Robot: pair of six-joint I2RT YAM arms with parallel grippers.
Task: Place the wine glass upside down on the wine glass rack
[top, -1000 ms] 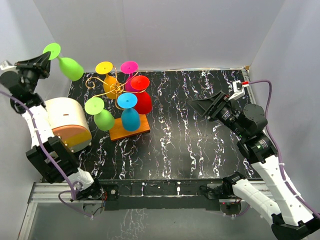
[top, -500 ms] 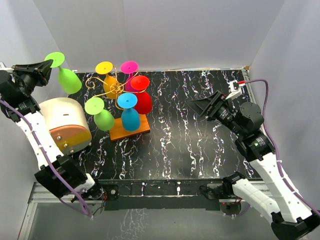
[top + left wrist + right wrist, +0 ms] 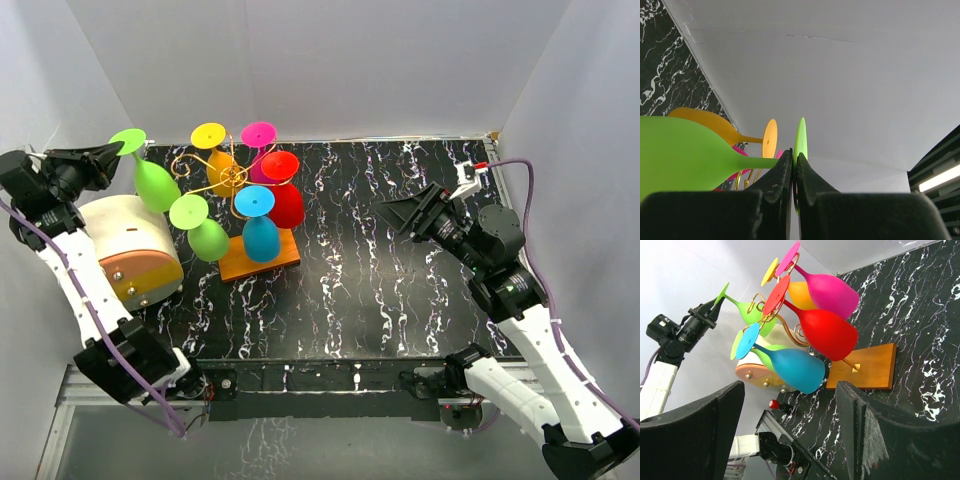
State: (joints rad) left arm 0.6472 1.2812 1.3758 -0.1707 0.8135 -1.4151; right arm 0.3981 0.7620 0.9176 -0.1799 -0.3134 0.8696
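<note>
My left gripper (image 3: 108, 153) is shut on the flat foot (image 3: 127, 141) of a lime green wine glass (image 3: 157, 185), held in the air with its bowl tilted down and right, just left of the wine glass rack's gold wire arms (image 3: 226, 176). In the left wrist view the fingertips (image 3: 794, 159) pinch the foot (image 3: 800, 137) edge-on, and the bowl (image 3: 680, 150) lies to the left. The rack stands on its orange base (image 3: 272, 259). It holds yellow, magenta, red, blue and green glasses upside down. My right gripper (image 3: 404, 214) is open and empty, right of the rack (image 3: 790, 390).
A cream domed box with a pinkish end (image 3: 130, 245) sits on the table's left side, under my left arm and beside the rack. White walls close in the left, back and right. Black marbled table (image 3: 400, 280) stretches between rack and right arm.
My left gripper has carried the green glass down and to the right, closer to the rack's left arms. The right arm has barely shifted.
</note>
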